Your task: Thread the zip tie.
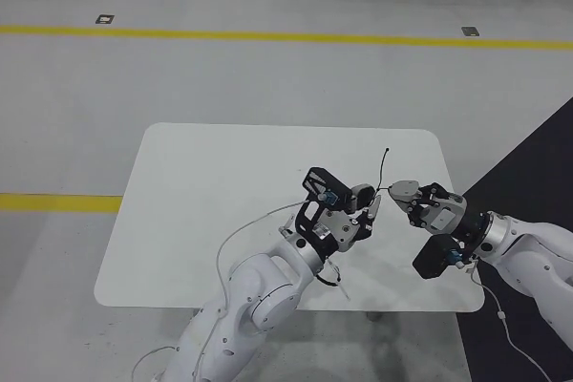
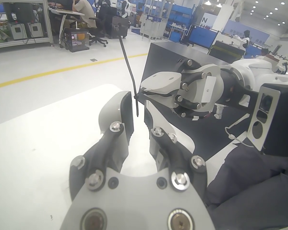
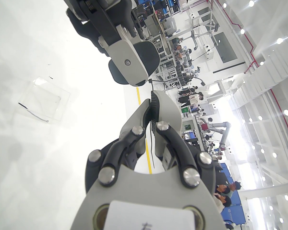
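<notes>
I found the right gripper point(image 1: 392, 189) clamped on the zip tie point(image 2: 136, 104) above the table's point(image 1: 220, 172) 2 o'clock area, with the tail hanging between the left gripper's point(image 1: 371, 203) parted fingers at its 9 o'clock; I judged that a misaligned closure could knock the thin tail aside.

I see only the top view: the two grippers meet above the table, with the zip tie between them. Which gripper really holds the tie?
Observer: The right gripper holds it; its wrist view shows it shut on the zip tie.
Operator: And the left one, is it closed also?
Observer: No, the left gripper is open; a clear gap shows between its fingers.
Operator: Where is the pointed end of the tie?
Observer: It hangs inside that gap, just past the right gripper's fingertips, and seems to touch neither finger.
</notes>
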Motion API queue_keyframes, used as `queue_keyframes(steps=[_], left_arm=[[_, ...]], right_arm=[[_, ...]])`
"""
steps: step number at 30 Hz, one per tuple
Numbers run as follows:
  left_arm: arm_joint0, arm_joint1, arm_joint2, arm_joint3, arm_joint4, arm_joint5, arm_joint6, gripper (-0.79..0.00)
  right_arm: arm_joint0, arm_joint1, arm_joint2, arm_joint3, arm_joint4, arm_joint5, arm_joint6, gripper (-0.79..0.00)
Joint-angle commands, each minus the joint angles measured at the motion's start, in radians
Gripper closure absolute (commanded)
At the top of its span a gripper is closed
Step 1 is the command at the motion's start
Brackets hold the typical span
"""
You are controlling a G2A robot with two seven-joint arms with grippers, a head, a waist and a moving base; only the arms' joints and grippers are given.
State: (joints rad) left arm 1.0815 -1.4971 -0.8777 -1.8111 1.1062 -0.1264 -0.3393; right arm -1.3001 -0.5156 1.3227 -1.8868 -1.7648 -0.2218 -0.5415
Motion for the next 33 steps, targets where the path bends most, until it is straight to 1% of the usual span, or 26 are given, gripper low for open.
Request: queue_keyframes(steps=[1, 18, 29, 33], left_arm=[[0.000, 0.000, -0.001, 0.001, 0.001, 0.000, -0.001, 0.000], [0.018, 0.000, 0.000, 0.001, 0.016, -0.029, -0.001, 0.000], [0.048, 0.011, -0.002, -0.009, 0.106, -0.080, 0.023, 0.000], [0.060, 0.013, 0.000, 0.000, 0.130, -0.088, 0.034, 0.000]], right_arm=[[0.000, 0.000, 0.000, 0.000, 0.000, 0.000, 0.000, 0.000], [0.000, 0.000, 0.000, 0.000, 0.000, 0.000, 0.000, 0.000], [0.000, 0.000, 0.000, 0.000, 0.000, 0.000, 0.000, 0.000], [0.000, 0.000, 0.000, 0.000, 0.000, 0.000, 0.000, 0.000]])
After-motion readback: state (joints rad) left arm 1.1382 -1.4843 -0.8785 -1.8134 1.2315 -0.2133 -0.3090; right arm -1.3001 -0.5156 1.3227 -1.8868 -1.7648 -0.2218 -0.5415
